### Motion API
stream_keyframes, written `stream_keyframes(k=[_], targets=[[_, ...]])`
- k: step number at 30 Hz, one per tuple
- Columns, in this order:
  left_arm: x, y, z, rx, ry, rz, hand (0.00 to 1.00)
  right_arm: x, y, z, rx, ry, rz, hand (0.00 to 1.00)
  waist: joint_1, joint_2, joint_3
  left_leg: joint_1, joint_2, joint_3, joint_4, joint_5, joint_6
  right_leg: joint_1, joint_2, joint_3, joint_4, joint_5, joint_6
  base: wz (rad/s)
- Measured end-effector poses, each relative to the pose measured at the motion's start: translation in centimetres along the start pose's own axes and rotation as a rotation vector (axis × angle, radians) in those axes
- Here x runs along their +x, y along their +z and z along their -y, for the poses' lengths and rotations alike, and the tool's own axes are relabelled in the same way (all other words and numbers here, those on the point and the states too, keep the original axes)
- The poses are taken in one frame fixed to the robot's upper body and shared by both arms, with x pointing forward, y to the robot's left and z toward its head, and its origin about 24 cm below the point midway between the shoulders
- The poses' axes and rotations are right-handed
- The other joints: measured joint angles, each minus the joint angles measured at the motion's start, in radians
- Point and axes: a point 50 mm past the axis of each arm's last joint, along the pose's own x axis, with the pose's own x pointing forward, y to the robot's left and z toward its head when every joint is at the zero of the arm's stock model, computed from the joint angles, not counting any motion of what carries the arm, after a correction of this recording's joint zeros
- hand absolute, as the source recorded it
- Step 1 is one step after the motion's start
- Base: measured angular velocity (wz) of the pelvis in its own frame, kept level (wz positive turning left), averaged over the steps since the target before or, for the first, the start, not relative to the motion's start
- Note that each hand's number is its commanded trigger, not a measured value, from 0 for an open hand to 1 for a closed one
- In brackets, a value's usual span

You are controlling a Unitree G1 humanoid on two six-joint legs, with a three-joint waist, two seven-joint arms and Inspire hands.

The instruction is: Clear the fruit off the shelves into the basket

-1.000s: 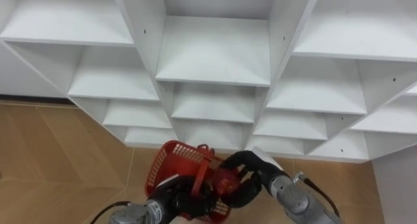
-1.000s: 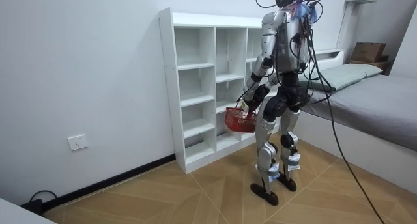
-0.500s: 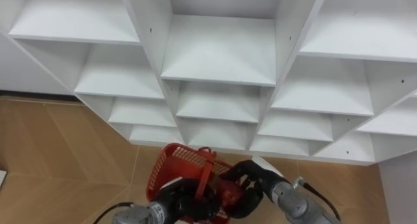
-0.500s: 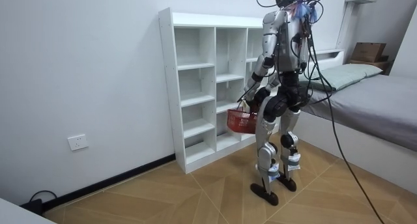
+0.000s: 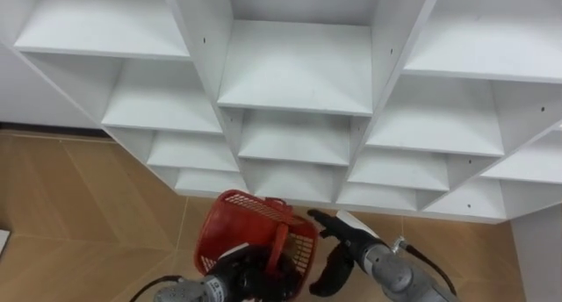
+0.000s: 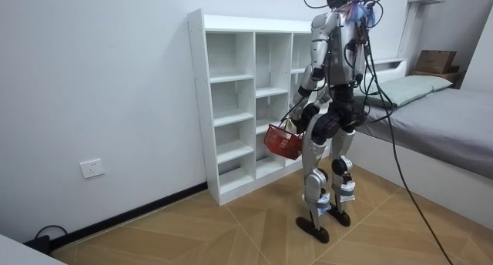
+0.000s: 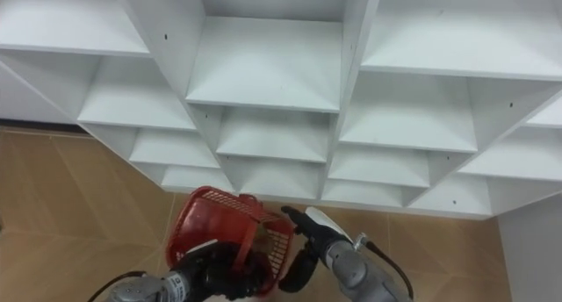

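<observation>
Since a second ago the right hand (image 5: 341,248) has drawn out of the basket (image 5: 233,227) and no longer holds the red fruit it was gripping over it; the basket has tipped a little further. Biggest in the eye views is the white closet (image 5: 294,69), its rows of square compartments rising straight ahead of the robot. Below it lies the wooden floor (image 5: 79,205). In the room view the robot stands upright facing the closet, with a bed (image 6: 439,111) behind it at the room view's right. The red mesh basket hangs tilted in front of the closet's lower compartments, off the floor. The left hand (image 5: 237,280) is curled round the basket's upright handle (image 5: 281,240) from below and carries it. The right hand sits just beside the basket's right wall, fingers spread and loose, holding nothing. The basket's inside is dark and red, so I cannot tell whether the fruit lies there.
</observation>
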Motion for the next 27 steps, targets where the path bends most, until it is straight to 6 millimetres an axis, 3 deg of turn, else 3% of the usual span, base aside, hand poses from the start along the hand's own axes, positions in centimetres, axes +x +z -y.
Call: stream_keyframes(k=[15,21,27], targets=[[0.0,-0.1,0.1,-0.002,-0.018,-0.002,1.00,0.0,-0.3,0.0,0.001,0.002,-0.011,0.00,0.000,0.000,-0.0012,0.005,-0.001,0.001,0.001,0.001,0.001,0.004,-0.001,0.000,0.002,0.000,0.000,0.00],[-0.2,-0.8,-0.2,-0.013,0.013,-0.030,1.00,-0.1,-1.3,-0.2,0.009,0.002,-0.053,0.00,-0.001,0.000,-0.0017,0.017,-0.001,0.001,-0.001,0.001,0.001,0.017,-0.001,-0.001,0.002,0.000,0.000,0.00],[-0.6,-1.3,-1.0,0.019,0.090,-0.055,1.00,-0.5,-2.3,0.1,0.000,-0.016,-0.085,0.00,-0.002,-0.004,-0.0095,0.033,-0.002,0.002,-0.001,0.002,0.002,0.035,-0.003,0.001,0.000,-0.001,0.001,0.00]])
